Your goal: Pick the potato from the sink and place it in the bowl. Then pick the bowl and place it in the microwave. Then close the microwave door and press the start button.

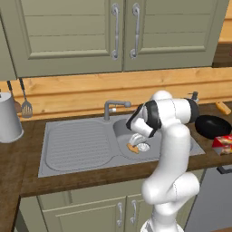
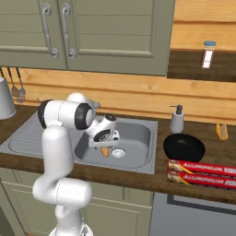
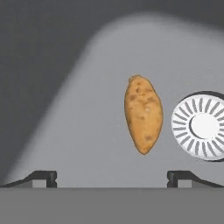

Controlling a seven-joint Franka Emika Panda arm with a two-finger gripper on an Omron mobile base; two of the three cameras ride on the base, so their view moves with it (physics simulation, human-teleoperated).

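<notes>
Potato (image 3: 143,113) is lying on the floor of the sink (image 1: 77,145) basin, just beside the round steel drain (image 3: 202,126). I am holding my gripper (image 3: 112,177) above it, fingers spread wide, gripping nothing. The black bowl (image 2: 184,147) is sitting on the worktop beyond the sink's right edge.

The potato (image 3: 143,113) at the frame's centre is orange-tan with darker brown speckles. Right of it, the drain (image 3: 200,126) is white with grey radial slots. The sink (image 3: 87,131) floor is matte grey, shaded darker toward the upper left. Lower corners: dark fingertips (image 3: 43,177).
</notes>
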